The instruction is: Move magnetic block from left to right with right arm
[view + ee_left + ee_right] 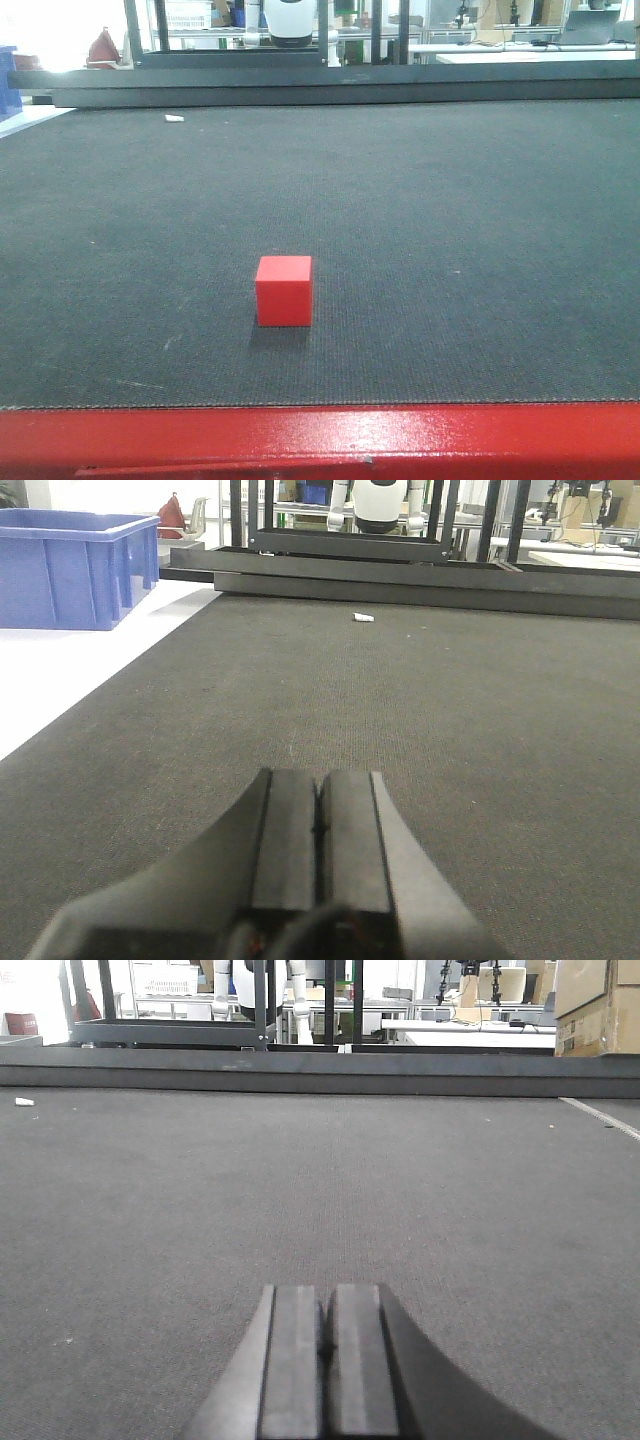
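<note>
Magnetic block (283,290): a small bright-red cube sitting flat on the dark mat, a little left of centre in the front view. It is towards the near side of the table, standing alone with its shadow just in front of it.
Table (450,220): covered by a dark grey woven mat, with a glossy red front edge (320,440) along the near side.
Left gripper (319,780): well above the mat, with its jaws pressed together pad against pad and pointing towards the far end of the table.
Right gripper (327,1295): also well above the mat, with its jaws together and only a thin seam between the pads, pointing the same way.
White scrap (364,618): a small piece lying on the mat near the far edge, well apart from the cube.
Blue bin (70,570): stands on the white surface beyond the left side of the mat.
Cardboard box (597,1005): off to the far right, behind the dark rail (320,1065) that borders the mat.
</note>
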`<action>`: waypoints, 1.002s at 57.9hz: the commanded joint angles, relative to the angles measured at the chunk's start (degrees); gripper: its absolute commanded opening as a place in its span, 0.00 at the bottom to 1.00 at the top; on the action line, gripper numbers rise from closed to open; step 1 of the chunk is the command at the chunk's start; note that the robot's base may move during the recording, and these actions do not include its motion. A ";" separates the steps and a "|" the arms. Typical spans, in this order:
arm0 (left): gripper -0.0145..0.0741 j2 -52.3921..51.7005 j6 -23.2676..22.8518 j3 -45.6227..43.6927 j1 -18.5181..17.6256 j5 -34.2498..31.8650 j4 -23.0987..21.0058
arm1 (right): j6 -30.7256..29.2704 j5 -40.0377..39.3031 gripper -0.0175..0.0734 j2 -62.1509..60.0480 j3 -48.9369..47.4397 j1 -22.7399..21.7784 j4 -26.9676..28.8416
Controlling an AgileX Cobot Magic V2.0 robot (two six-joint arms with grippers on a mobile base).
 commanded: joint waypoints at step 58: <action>0.02 -0.63 -0.41 0.39 -0.27 -4.46 -0.15 | -0.28 -8.96 0.26 -1.13 -0.37 -0.05 -0.64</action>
